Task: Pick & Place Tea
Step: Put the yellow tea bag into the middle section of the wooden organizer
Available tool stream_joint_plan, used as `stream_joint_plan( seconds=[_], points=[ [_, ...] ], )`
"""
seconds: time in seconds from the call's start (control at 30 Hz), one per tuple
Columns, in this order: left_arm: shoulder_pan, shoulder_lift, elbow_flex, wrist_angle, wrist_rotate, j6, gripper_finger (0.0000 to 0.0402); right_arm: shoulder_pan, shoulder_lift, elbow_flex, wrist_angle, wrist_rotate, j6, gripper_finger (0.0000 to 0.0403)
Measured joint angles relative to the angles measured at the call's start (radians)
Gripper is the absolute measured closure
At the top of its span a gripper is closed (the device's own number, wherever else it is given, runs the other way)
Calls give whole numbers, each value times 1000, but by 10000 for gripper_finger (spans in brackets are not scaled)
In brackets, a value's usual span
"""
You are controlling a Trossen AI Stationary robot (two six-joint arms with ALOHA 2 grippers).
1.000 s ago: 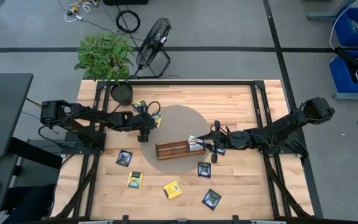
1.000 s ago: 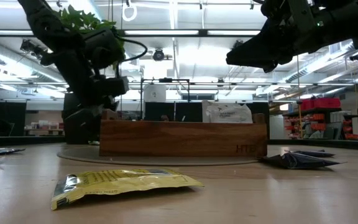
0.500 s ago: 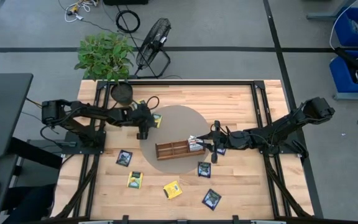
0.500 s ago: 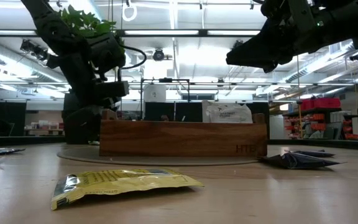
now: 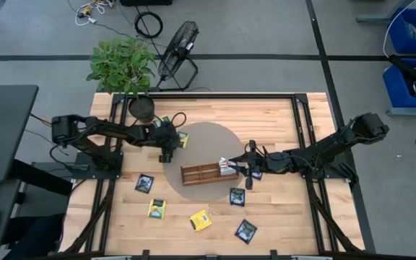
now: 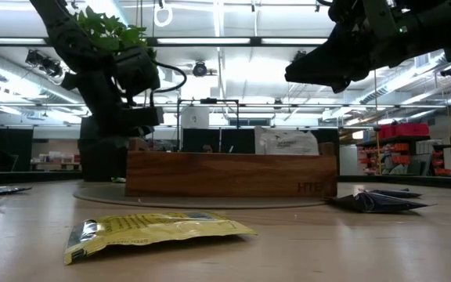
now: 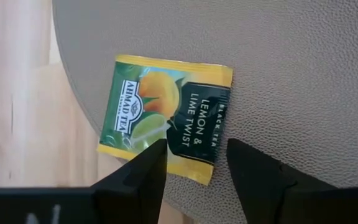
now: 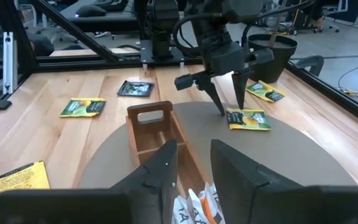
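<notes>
Left gripper point(image 7: 192, 163) lowered, jaws parted over yellow sachet point(image 7: 166, 117), right arm waiting

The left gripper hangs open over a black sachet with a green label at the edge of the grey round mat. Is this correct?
Not quite. The sachet under the open left gripper is yellow, with orange fruit and a dark "Lemon & Lime Twist" label, as the left wrist view shows. It does lie at the edge of the grey round mat.
</notes>
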Motion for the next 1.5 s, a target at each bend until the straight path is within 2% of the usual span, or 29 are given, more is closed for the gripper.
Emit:
stream_joint_plan(
  seconds=[0.3, 0.6, 1.03, 1.33, 1.5],
  points=[
    [0, 36, 0, 8, 20, 13, 280, 3, 0, 0, -1, -1, 6, 298],
    [-2, 38, -1, 5, 40, 3, 392, 3, 0, 0, -1, -2, 6, 298],
    [-43, 39, 89, -113, -35, -5, 400, 3, 0, 0, -9, -9, 13, 298],
    [-70, 39, 98, -151, -77, -7, 400, 3, 0, 0, -14, -9, 17, 298],
    [-66, 38, 98, -166, -138, -3, 380, 3, 0, 0, -22, -9, 21, 298]
  ],
)
